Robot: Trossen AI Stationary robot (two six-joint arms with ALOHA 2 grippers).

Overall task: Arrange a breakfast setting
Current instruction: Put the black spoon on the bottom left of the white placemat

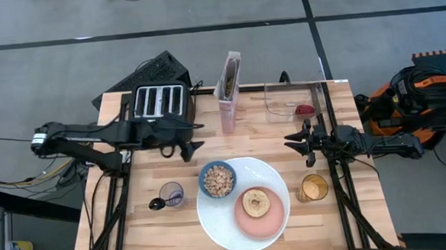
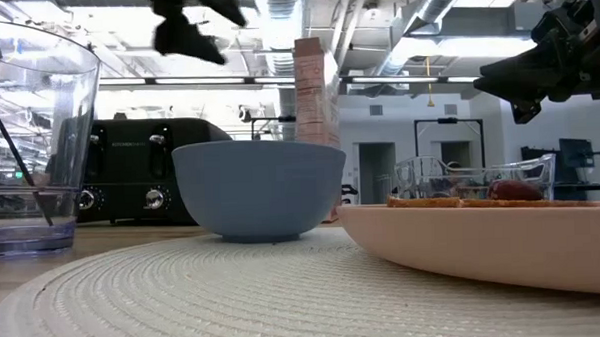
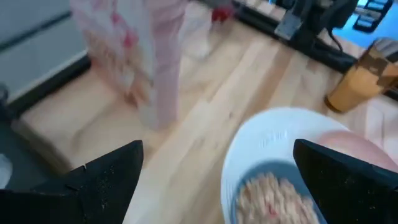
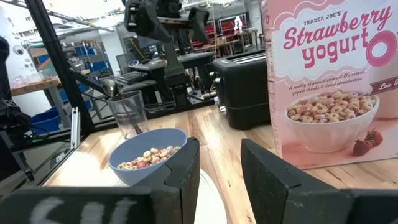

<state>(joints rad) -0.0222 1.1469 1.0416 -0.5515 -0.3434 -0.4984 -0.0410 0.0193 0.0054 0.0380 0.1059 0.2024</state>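
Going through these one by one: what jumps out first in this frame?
The large white plate at the table's front middle, carrying a blue bowl of cereal and a pink plate with a bagel half. Behind it stands the tall cereal box, beside the black toaster. Both pincers hover empty, left and right.

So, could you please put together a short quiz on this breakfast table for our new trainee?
1. True or false: the toasted bagel half lies on the small pink plate.
2. What does the small blue bowl hold? A) cereal B) juice C) nothing
3. Fill in: the black spoon stands in a clear ____.

Key: 1 true; 2 A; 3 cup.
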